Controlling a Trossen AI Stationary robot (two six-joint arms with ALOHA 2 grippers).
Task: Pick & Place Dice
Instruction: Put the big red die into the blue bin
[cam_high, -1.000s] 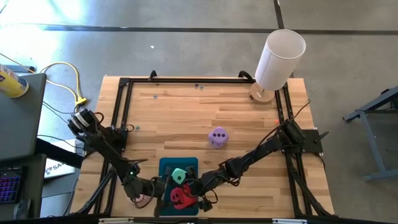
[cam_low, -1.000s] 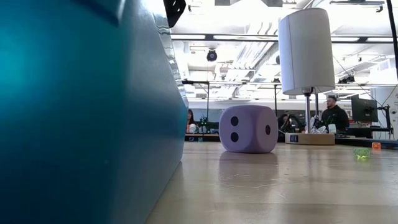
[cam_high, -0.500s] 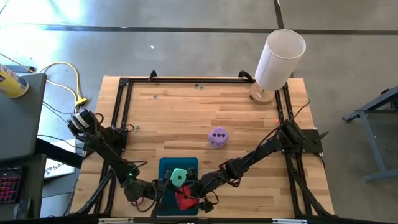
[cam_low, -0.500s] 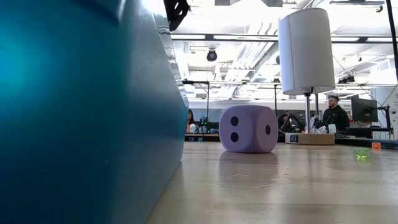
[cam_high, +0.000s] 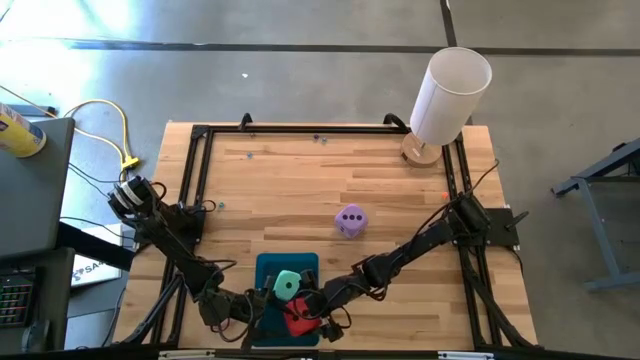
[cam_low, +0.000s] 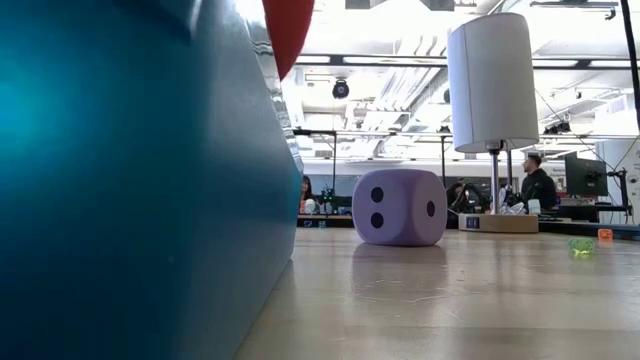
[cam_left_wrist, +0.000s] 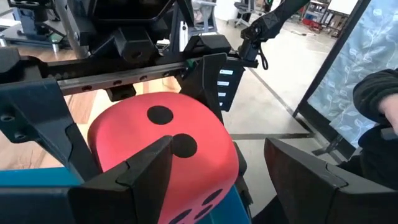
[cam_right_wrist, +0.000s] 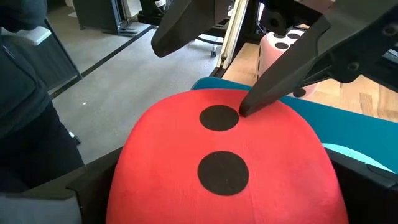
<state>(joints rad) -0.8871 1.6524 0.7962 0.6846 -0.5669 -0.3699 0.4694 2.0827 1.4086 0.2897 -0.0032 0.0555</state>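
Overhead, the teal tray (cam_high: 268, 268) lies at the lower centre of the frame, on the near edge of the wooden surface (cam_high: 300, 190).

The right end effector (cam_high: 300, 318) reaches in from the right. Its fingers stand wide and straddle the red die (cam_high: 297, 320), over the tray's lower half. In the low view the die shows as a red corner at the top of the frame, above the tray wall.

The left end effector (cam_left_wrist: 217, 174) comes in from the lower left and faces the red die. Its fingers are apart (holding nothing), and one tip touches the die's two-pip face in the right wrist view.

The green die (cam_high: 288, 284) sits in the tray's upper half, just above the red one.

The purple die (cam_high: 350, 221) rests alone on the surface, centre right, well apart from the tray.

The pink die (cam_right_wrist: 277, 46) shows in the right wrist view, beyond the tray's far edge.

A white cylinder (cam_high: 450, 95) stands at the upper right corner.
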